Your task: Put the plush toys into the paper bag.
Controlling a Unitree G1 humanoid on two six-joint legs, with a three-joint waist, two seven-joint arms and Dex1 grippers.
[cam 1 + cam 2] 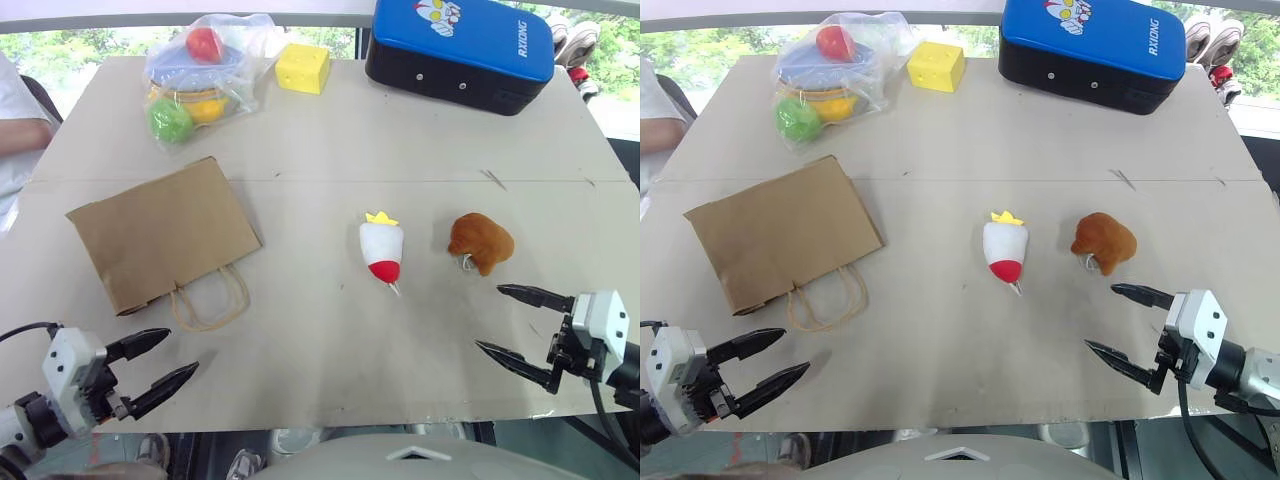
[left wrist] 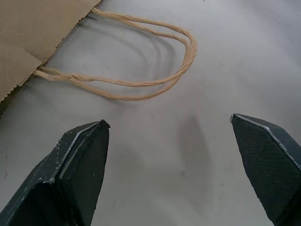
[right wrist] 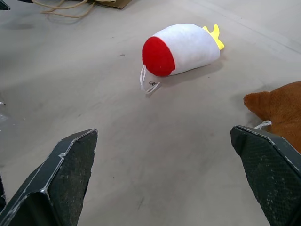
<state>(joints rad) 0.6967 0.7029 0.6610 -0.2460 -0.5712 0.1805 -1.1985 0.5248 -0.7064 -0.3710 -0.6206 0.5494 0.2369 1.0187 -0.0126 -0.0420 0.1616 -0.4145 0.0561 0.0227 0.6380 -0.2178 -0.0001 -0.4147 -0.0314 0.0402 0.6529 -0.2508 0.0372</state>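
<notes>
1. I am holding the right tool [image 1: 513, 332] with its jaws spread wide and empty, hovering low over the worktop [image 1: 330, 340] near its close edge.
2. The brown toy [image 1: 481, 242] is lying just ahead of this tool and slightly inward, nearer to it than anything else; I am judging it the first pick for the right arm.
3. The white toy [image 1: 382, 251] is lying farther inward from the right tool, long axis running toward me, red tip nearest, yellow crown away. In the right wrist view it sits ahead, with the brown one off to the side.
4. I am keeping the left tool [image 1: 162, 362] wide open and empty too, with the bag [image 1: 160, 232] lying flat just ahead of it, handles [image 2: 141, 70] pointing back at the tool and the mouth looking pressed shut.
5. Both toys are well apart from the bag, so I am expecting the left tool to have to open it.
</notes>
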